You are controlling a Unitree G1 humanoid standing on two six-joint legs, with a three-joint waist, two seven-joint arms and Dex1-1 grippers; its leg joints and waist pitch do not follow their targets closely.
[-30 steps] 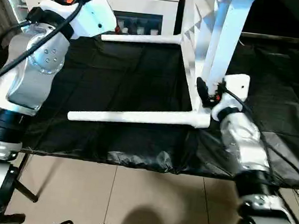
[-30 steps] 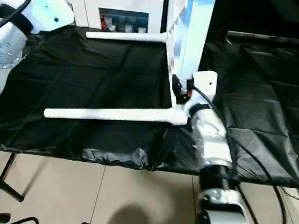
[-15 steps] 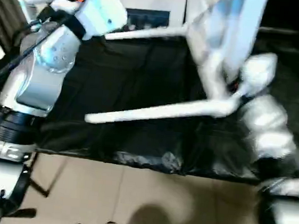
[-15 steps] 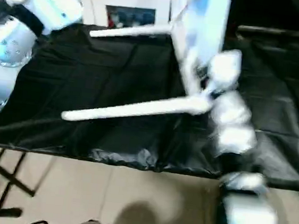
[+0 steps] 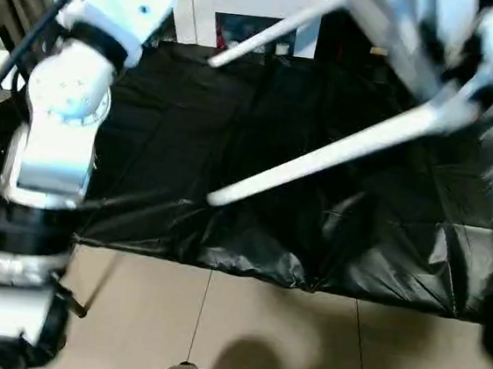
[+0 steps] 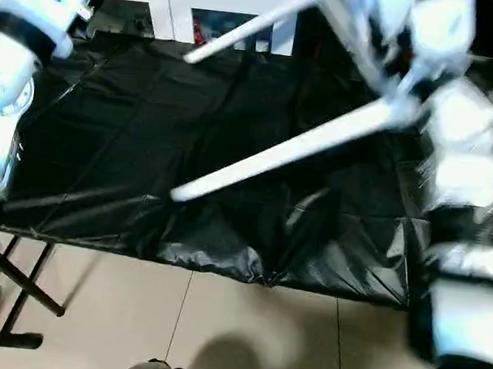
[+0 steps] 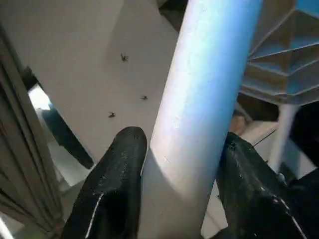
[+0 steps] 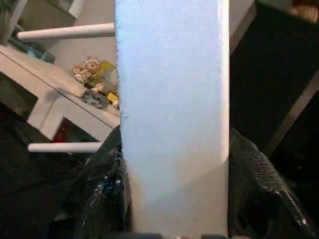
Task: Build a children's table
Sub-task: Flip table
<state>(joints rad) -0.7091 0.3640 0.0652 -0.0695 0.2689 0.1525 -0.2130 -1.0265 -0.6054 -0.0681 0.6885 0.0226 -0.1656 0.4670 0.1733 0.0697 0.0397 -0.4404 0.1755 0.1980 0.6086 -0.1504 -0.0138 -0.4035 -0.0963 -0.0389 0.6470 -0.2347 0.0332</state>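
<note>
The children's table hangs in the air above the black cloth, tipped on its side. Its white tabletop point(image 5: 396, 24) is at the upper right, blurred. One long white leg point(image 5: 329, 154) slants down toward the cloth, and a second leg point(image 5: 272, 28) points away behind it. My left gripper point(image 7: 182, 139) is shut on a leg point(image 7: 199, 99), one black finger on each side, with the ribbed underside point(image 7: 279, 64) close by. My right gripper point(image 8: 174, 144) is shut on the tabletop's flat white edge point(image 8: 172, 99). The right forearm point(image 6: 461, 154) rises at the right.
A black cloth point(image 5: 190, 134) covers the work surface; its crumpled front edge point(image 5: 256, 260) hangs over the tiled floor point(image 5: 257, 335). A white cabinet point(image 5: 247, 8) with glass doors stands behind the cloth. My left arm point(image 5: 70, 104) fills the left side.
The table has been lifted and tilted: the near leg went from lying level to slanting upward to the right. My right arm has risen with it, and the camera has shifted.
</note>
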